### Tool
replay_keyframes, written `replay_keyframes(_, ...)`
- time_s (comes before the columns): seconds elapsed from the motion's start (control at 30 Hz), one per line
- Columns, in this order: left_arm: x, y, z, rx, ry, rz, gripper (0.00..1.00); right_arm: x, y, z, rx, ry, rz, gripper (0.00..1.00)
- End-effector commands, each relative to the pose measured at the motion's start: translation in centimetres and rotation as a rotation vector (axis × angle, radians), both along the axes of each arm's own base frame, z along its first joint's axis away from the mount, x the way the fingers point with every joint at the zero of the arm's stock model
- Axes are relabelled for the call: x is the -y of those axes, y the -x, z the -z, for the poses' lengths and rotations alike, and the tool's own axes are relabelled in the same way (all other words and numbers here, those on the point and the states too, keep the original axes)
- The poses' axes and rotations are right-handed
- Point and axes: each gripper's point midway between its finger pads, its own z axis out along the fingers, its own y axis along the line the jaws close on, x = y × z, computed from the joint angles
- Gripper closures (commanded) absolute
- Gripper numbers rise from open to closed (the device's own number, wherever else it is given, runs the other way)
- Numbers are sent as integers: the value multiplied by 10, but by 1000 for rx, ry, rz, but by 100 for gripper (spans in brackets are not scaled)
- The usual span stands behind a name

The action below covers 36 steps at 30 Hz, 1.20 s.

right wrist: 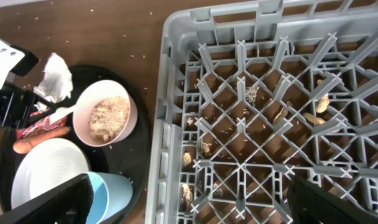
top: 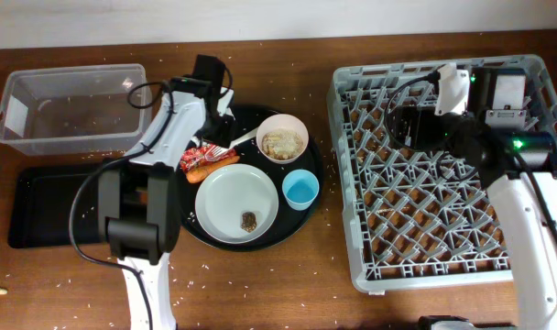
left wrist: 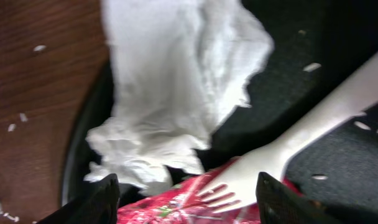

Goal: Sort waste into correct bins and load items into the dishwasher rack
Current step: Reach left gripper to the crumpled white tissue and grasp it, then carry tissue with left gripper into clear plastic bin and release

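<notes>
Left gripper (left wrist: 192, 202) hangs low over the round black tray (left wrist: 338, 37), fingers spread and pinching nothing. Between them you have the red snack wrapper (left wrist: 170, 205), with the tines of the white plastic fork (left wrist: 301, 137) lying across it; the fork handle runs out past the one finger. The crumpled white napkin (left wrist: 176, 81) sits just ahead of the gripper, touching the wrapper's far edge.

Judgement: the waste-sorting step is in hand, and the napkin is the likely target. Nothing has yet reached the clear tub (top: 72, 110) or the flat black tray (top: 49, 206), both off to the gripper's side.

The next move calls for a close on the napkin alone. As the fingers stand, you risk catching the fork tines or the wrapper with it. Shift clear of the tines first.

Your right gripper (right wrist: 198, 202) is spread wide and empty, with the dishwasher rack (right wrist: 176, 93) directly beneath it.
</notes>
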Motion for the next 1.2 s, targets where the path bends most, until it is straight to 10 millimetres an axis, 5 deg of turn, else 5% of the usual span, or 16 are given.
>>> replay_keyframes(0.0,12,-8,0,34,-21,13,30,3,-15,17,-41,-2,10,1)
replay_keyframes(0.13,12,-15,8,51,-30,5,30,4,-22,49,-131,-7,9,9)
replay_keyframes(0.43,2,-26,25,75,5,-143,31,-28,-8,13,-47,-75,-89,10)
replay_keyframes(0.7,9,-12,56,-29,60,-139,76,-29,-16,0,8,-64,-94,11)
replay_keyframes(0.73,9,-10,58,-39,60,-139,98,-29,-18,-4,20,-60,-99,11)
replay_keyframes(0.8,9,-9,53,-44,59,-138,99,-29,-20,-12,48,-46,-114,13)
replay_keyframes(0.87,9,-8,32,-52,57,-139,99,-28,-25,-29,94,-34,-126,14)
replay_keyframes(0.93,12,-14,-15,-29,76,-135,99,-28,-29,-49,139,-31,-126,15)
replay_keyframes(0.97,17,-26,-67,48,109,-129,99,-28,-31,-64,174,-29,-127,15)
replay_keyframes(1.07,11,-44,-143,193,144,-136,99,-28,-33,-77,204,-26,-127,15)
replay_keyframes(1.17,-47,-56,-195,318,93,-245,99,-28,-32,-77,203,-27,-127,15)
